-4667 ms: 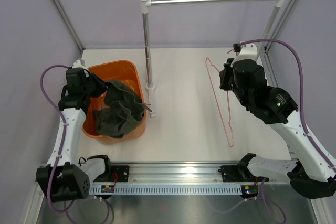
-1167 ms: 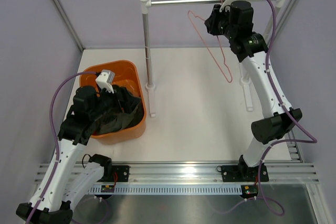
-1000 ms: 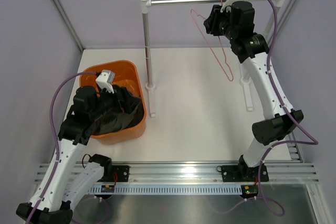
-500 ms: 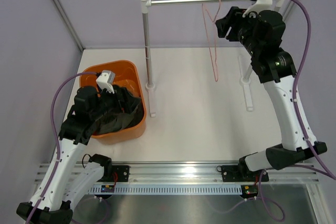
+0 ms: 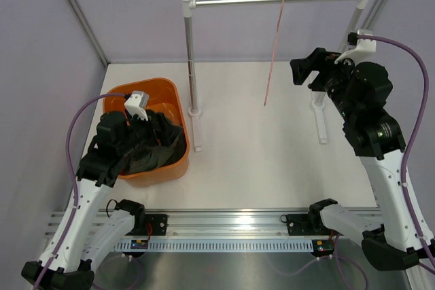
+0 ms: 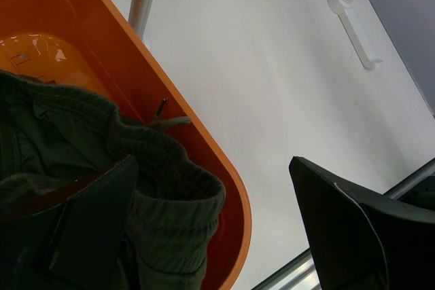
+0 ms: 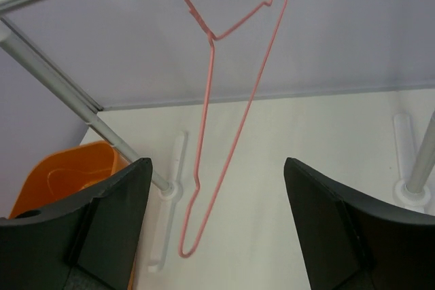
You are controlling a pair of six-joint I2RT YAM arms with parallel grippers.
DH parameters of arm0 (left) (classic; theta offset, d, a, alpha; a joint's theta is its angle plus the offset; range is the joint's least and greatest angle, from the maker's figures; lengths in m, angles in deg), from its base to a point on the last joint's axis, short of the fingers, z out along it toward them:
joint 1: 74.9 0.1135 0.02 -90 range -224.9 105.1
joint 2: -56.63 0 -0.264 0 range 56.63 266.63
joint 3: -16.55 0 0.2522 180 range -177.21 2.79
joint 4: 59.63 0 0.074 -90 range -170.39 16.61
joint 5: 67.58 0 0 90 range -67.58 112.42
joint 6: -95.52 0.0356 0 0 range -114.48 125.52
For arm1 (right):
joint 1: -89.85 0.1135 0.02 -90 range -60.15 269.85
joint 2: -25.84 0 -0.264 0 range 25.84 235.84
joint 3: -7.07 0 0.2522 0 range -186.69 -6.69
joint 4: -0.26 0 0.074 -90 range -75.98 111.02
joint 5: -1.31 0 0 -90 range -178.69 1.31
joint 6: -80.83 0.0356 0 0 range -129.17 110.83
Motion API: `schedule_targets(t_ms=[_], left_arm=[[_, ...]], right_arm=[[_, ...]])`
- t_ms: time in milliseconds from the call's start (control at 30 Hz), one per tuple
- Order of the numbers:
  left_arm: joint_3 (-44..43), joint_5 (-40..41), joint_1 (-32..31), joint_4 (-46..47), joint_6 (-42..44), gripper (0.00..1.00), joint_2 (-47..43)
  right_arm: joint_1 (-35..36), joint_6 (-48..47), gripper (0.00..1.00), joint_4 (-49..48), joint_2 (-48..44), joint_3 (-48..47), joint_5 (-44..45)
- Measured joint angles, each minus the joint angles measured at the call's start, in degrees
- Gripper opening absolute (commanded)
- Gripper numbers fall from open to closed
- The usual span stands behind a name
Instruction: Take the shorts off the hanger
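I see a white counter [image 5: 245,161] with pale purple walls [image 5: 122,11] around it. The dark green shorts [image 5: 162,149] lie bunched up in the orange basket [image 5: 155,89]. The thin pink hanger [image 7: 207,100] hangs bare on the silver rail [image 5: 231,1]. My left pincer [image 6: 212,168] is spread wide over the basket. My right pincer [image 7: 217,168] is spread wide too, gripping nothing.

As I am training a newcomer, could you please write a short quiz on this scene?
1. True or false: the shorts lie in the orange basket.
2. The hanger hangs from: A the rail, B the basket, C the table.
3. What do the right fingers hold?
Key: 1 true; 2 A; 3 nothing.
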Motion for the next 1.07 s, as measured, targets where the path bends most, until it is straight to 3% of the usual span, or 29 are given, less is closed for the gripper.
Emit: schedule_targets(t_ms=[33, 500, 1067], left_arm=[[0.0, 0.0, 0.0, 0.0, 0.0, 0.99, 0.0], [0.0, 0.0, 0.0, 0.0, 0.0, 0.99, 0.0], [0.0, 0.4, 0.0, 0.0, 0.0, 0.99, 0.0]], right_arm=[[0.0, 0.2, 0.99, -0.1, -1.4, 1.9, 0.0], [0.0, 4.4, 0.99, 0.7, -23.4, 24.3, 0.2], [0.0, 7.1, 1.00, 1.4, -32.3, 29.2, 0.5]])
